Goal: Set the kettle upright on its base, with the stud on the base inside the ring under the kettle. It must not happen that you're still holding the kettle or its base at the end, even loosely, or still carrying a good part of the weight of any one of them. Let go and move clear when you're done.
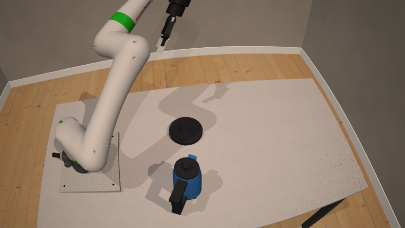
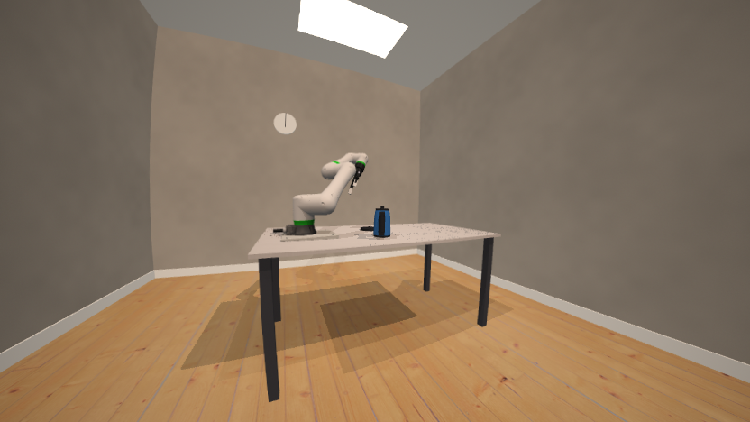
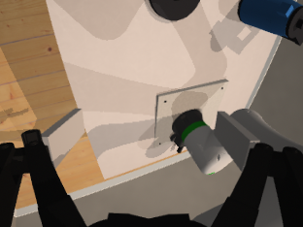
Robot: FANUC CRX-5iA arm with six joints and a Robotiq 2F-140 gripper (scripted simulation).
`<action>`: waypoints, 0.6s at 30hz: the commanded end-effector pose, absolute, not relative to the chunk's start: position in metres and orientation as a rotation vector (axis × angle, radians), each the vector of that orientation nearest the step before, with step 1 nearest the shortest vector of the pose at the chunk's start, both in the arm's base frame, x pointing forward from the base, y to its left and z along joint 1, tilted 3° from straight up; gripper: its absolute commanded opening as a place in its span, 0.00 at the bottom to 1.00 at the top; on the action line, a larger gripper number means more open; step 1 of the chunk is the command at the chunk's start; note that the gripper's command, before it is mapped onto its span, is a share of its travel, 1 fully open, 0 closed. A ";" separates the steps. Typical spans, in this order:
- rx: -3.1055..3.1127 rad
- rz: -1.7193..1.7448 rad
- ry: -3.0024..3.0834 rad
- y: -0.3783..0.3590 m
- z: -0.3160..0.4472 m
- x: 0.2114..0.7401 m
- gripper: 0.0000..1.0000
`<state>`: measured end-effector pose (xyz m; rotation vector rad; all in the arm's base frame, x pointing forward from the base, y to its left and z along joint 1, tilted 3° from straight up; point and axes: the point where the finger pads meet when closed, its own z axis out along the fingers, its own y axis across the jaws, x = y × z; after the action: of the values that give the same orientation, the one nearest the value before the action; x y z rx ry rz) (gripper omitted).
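Your gripper is spread full wide, nothing in it, hanging high above the far edge of the table, fingers pointing down. On the wrist camera the two dark finger links show at the frame edges, with the arm's own mount below between them.

The kettle stands upright on the table, off its base, near the front edge. From the top view it's at about 6 o'clock from the base, close but not touching. Its black handle points to 7 o'clock, spout to 12, toward the base. The base is a flat black disc with the stud raised at its middle.

Risks from here, my read:
- The handle and the lid knob are the narrow parts to grab; the body looks too wide and round. If you come down off-line from the handle, you nudge the kettle and it tips or spins.
- A handle grab is off-centre, so the kettle may swing when lifted, and the ring under it then lands tilted on the stud.
- The ring is hidden underneath in every view, so you place blind; a small offset leaves it perched on the stud.
- The base is loose, so a sideways bump shifts it.

Arm: it rises steeply from the mount plate at 9 o'clock, the elbow folds high, and the wrist hangs down well away from both pieces. The whole reach is not yet begun.
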<state>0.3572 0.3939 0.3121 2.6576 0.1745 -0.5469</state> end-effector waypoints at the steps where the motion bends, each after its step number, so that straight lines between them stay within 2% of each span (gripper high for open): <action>1: 2.658 -0.546 0.175 0.394 0.312 0.357 1.00; 2: 2.658 -0.546 0.175 0.394 0.312 0.357 1.00; 3: 2.658 -0.546 0.174 0.394 0.312 0.357 0.47; 18: 2.685 -0.535 0.062 0.379 0.312 0.374 0.47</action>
<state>0.3714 0.3816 0.3123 2.6796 0.0819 -0.5379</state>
